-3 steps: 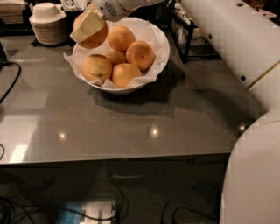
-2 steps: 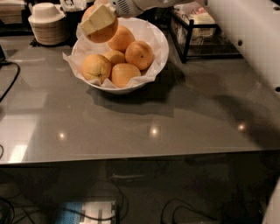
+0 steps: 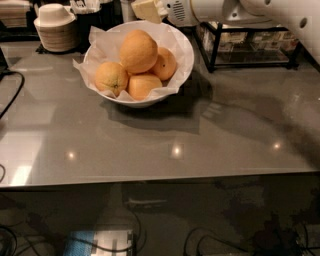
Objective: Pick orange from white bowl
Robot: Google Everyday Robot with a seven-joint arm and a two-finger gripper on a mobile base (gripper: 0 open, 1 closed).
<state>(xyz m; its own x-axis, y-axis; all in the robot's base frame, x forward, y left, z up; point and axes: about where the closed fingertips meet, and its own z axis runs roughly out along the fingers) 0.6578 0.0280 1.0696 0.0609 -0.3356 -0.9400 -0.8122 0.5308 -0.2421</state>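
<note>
The orange (image 3: pixel 138 51), the biggest in sight, lies on top of the pile in the bowl (image 3: pixel 186 50), resting on three other oranges (image 3: pixel 111 77) and cradled by crinkled paper (image 3: pixel 90 56) that spills over the rim. The gripper (image 3: pixel 147 9) hangs at the top edge of the camera view, above and just behind the bowl's far rim, apart from the fruit. Whether it is spread or closed cannot be told, and nothing shows in its grasp. The white arm (image 3: pixel 235 10) reaches in from the right, over a black rack (image 3: pixel 250 42). A stack of bowls (image 3: pixel 56 30) stands near the bowl on the left, all on a glossy grey table (image 3: pixel 175 140).

The pick looks already made. The likely trouble with another: a descent from this offset could strike the rim or snag the paper and shove the bowl across the slick table. Perched as it is, the orange could roll off its neighbours at an off-centre touch. The round peel may squirt from a shallow pinch.
</note>
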